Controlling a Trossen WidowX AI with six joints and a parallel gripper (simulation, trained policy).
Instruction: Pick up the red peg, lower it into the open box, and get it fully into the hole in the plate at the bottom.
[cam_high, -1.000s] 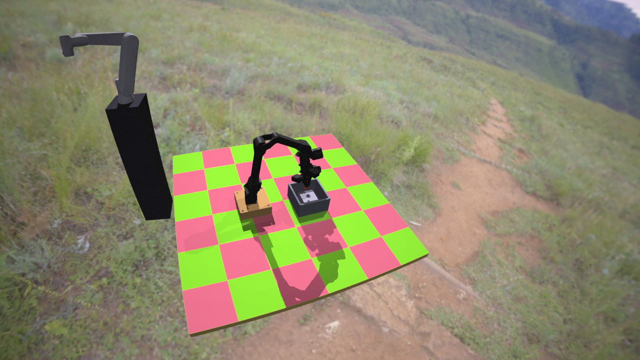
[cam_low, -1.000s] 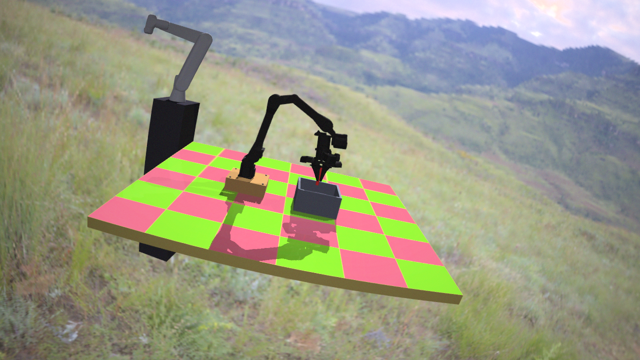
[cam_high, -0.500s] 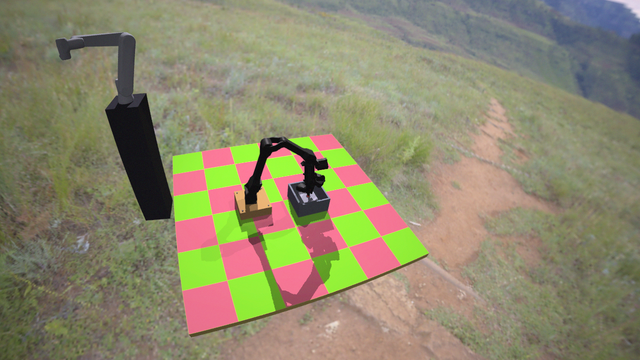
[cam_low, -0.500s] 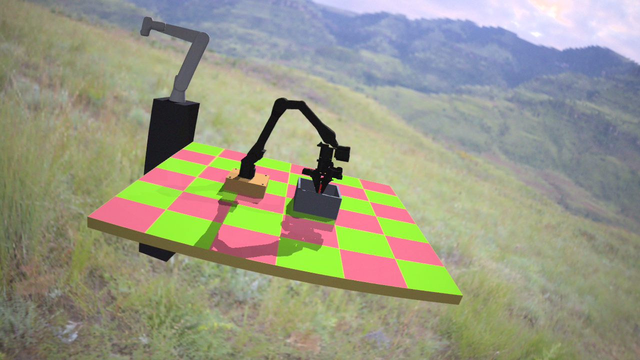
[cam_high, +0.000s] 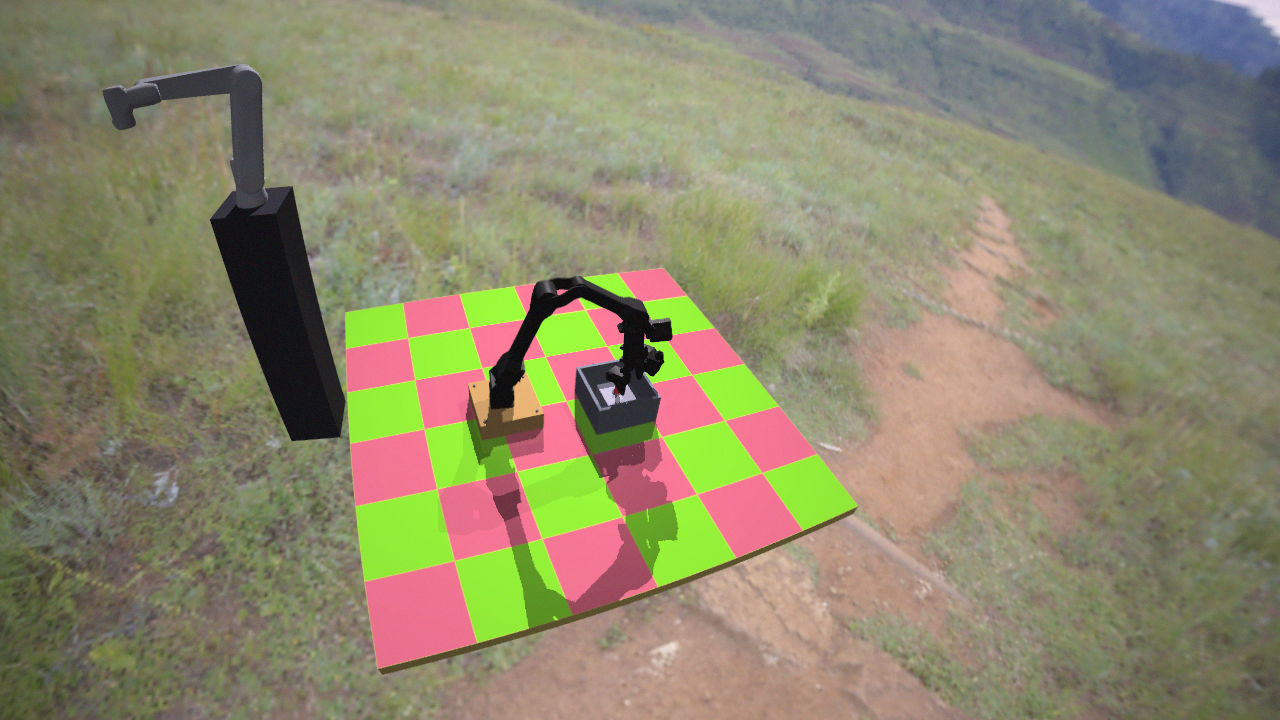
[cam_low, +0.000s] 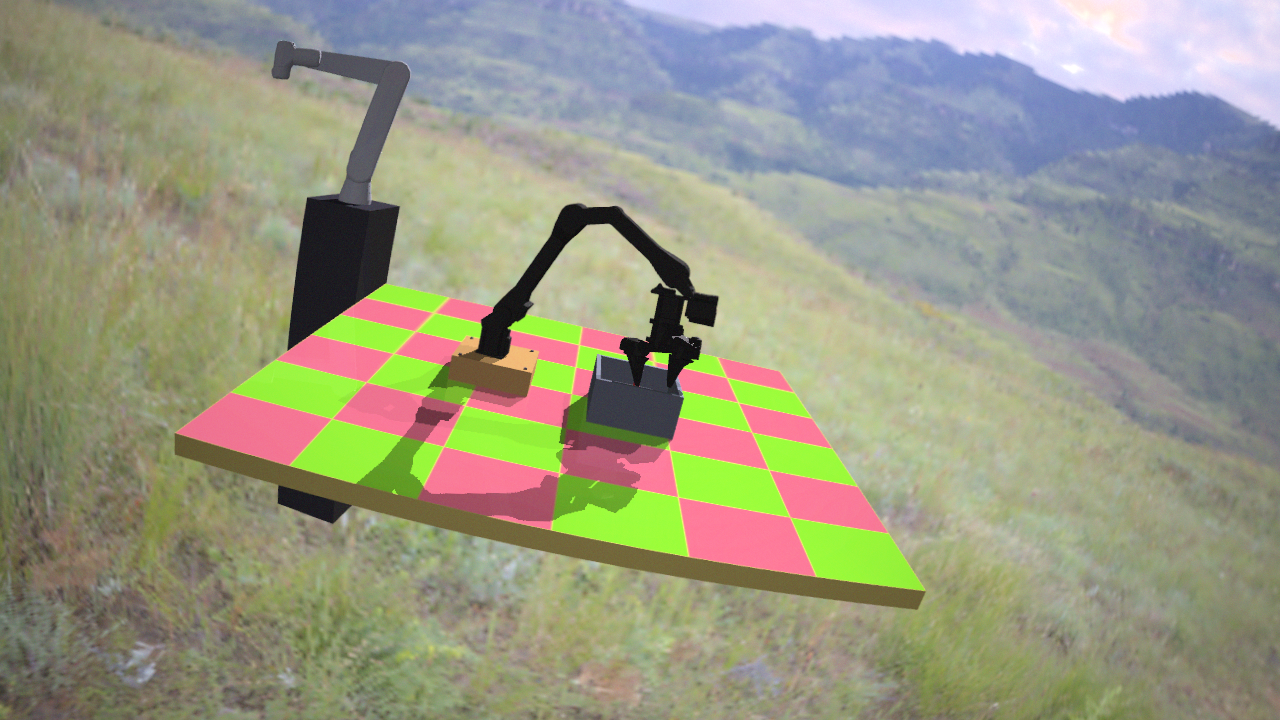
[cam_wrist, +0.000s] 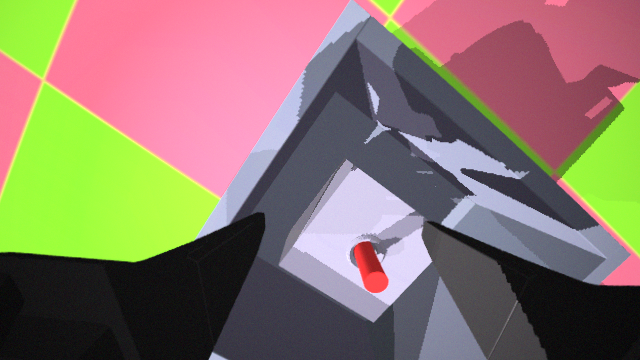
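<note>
Red peg (cam_high: 616, 391) (cam_wrist: 371, 269) upright in the pale plate's (cam_high: 612, 396) (cam_wrist: 320, 245) hole, top protruding, inside grey box (cam_high: 626, 419) (cam_low: 631, 409) (cam_wrist: 295, 150).

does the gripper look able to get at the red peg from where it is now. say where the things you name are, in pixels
Probably yes: the gripper (cam_high: 623, 386) (cam_low: 655, 385) (cam_wrist: 343, 224) is open, fingers either side of the red peg (cam_wrist: 370, 267), nothing visible between.
</note>
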